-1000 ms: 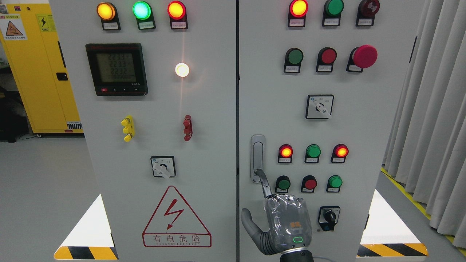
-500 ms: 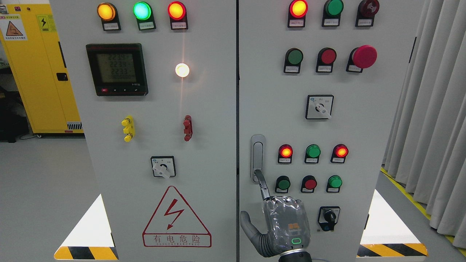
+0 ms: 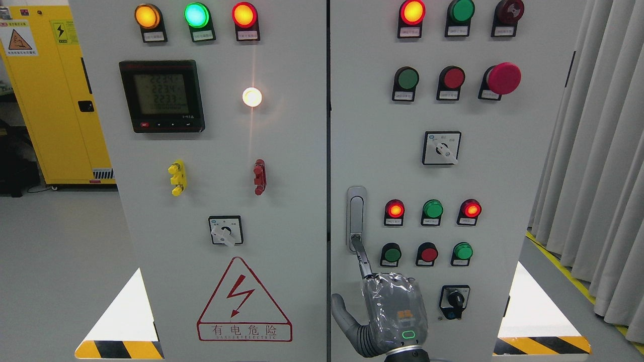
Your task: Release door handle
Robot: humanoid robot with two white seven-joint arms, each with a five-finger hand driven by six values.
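Warning triangle [image 3: 244,299] — 有电危险, meter [image 3: 161,95] — 2234, 2233

hand [image 3: 391,306] arm cut off at bottom edge, button labels unreadable, curled fingers hidden

Bright, even indoor light; sharp focus throughout.
The white lamp [image 3: 252,97] on the left cabinet door [image 3: 221,166] flares, throwing a thin vertical glare streak; shadows are faint.

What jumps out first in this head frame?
The bright white lamp glaring mid-left door, with lit amber, green and red pilot lights along the top. Next, the big red mushroom button at upper right. Low centre, the right hand has one finger extended up to the bottom of the door handle.
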